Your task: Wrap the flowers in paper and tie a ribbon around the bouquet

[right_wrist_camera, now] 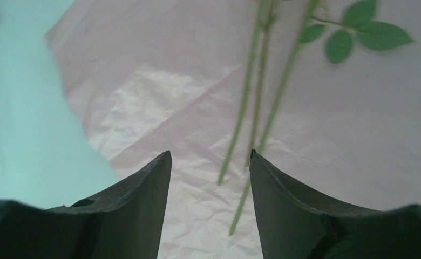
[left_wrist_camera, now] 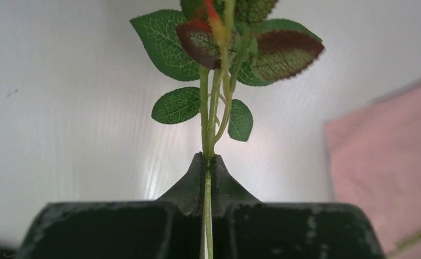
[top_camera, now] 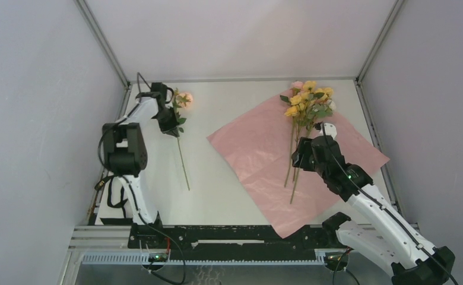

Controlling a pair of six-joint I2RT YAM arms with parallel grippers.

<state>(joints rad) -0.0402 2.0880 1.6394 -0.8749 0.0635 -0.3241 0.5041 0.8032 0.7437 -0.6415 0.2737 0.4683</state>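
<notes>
A pink-lilac paper lies flat on the right half of the table. On it rest yellow, pink and white flowers, their stems pointing toward the near edge. My right gripper hovers open just above those stem ends, touching nothing. At the far left lies a single pink flower with a long stem. My left gripper is shut on that stem just below its leaves. The ribbon is out of view.
Grey enclosure walls with metal corner posts close in the table on three sides. A black rail runs along the near edge by the arm bases. The paper's corner reaches that rail.
</notes>
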